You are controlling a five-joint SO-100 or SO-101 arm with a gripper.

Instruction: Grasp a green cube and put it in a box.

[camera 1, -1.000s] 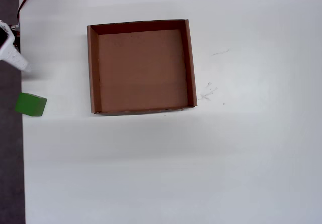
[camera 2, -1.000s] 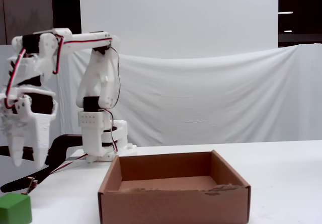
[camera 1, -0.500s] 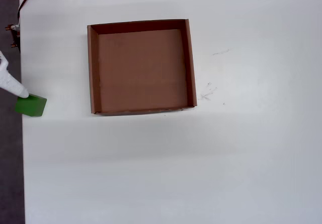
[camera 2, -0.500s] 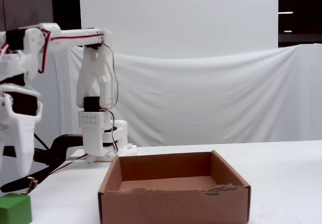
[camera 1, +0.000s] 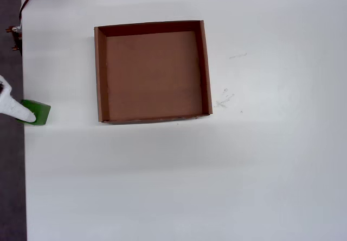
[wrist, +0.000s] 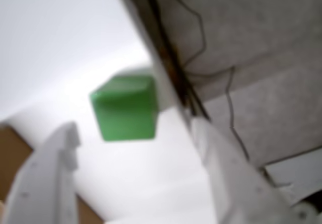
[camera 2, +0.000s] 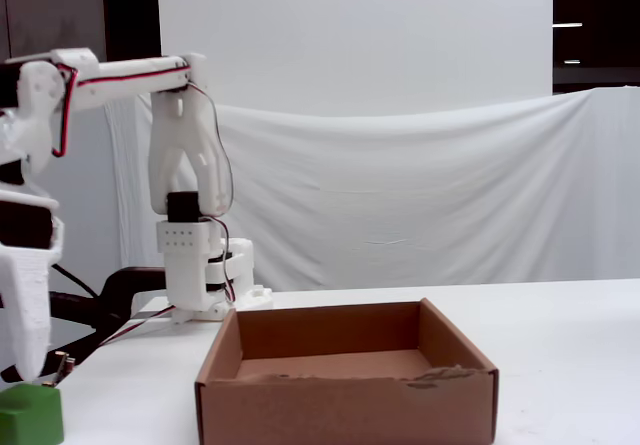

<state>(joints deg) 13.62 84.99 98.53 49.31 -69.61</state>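
At the overhead view's far left edge, the gripper [wrist: 136, 158] straddles the green cube [camera 1: 37, 111], jaws spread; closing off-centre could nudge it off the table [camera 1: 190, 170], far from the box [camera 1: 98, 73].

Green cube [camera 1: 39, 112], brown box [camera 1: 152, 73], white table [camera 1: 244, 170]

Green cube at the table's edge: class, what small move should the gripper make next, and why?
Probably lower a little further so the open gripper straddles the cube, then close. In the wrist view the cube sits ahead of the spread fingers, ungrasped; the box is empty.
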